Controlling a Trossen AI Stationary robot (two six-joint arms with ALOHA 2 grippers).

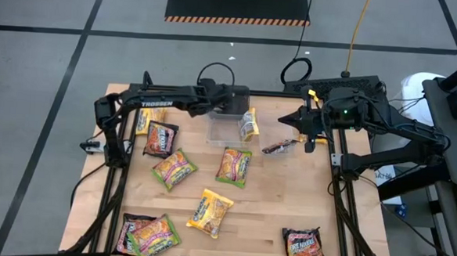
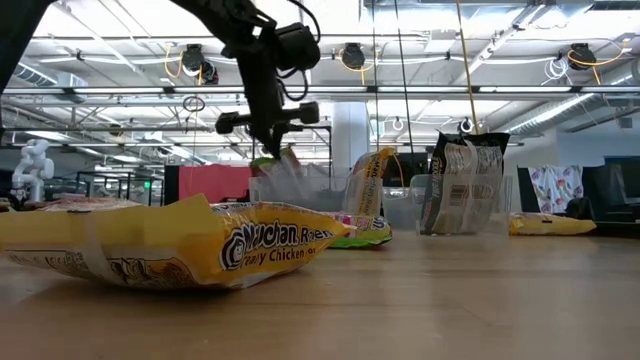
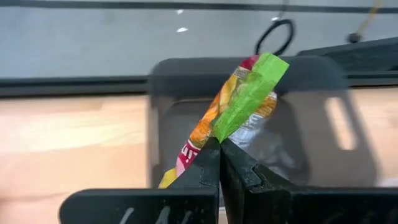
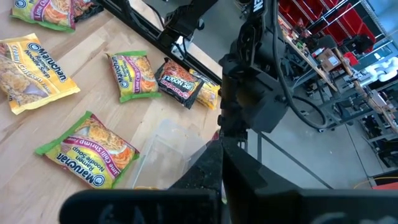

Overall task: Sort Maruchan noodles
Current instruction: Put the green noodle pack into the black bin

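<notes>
Your left gripper (image 3: pixel 219 146) was pinched shut on one corner of a green-edged packet (image 3: pixel 245 99), dangling above the dark grey box (image 1: pixel 232 97). That thin grip could slip, dropping it outside. Your right gripper (image 1: pixel 306 138) waited shut beside the box; the box's contents stayed hidden.

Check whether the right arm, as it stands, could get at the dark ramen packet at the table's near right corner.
Probably yes. The dark packet lies flat and alone on bare wood on the right arm's side, nothing over it. The right end effector is shut, so it must open first.
</notes>
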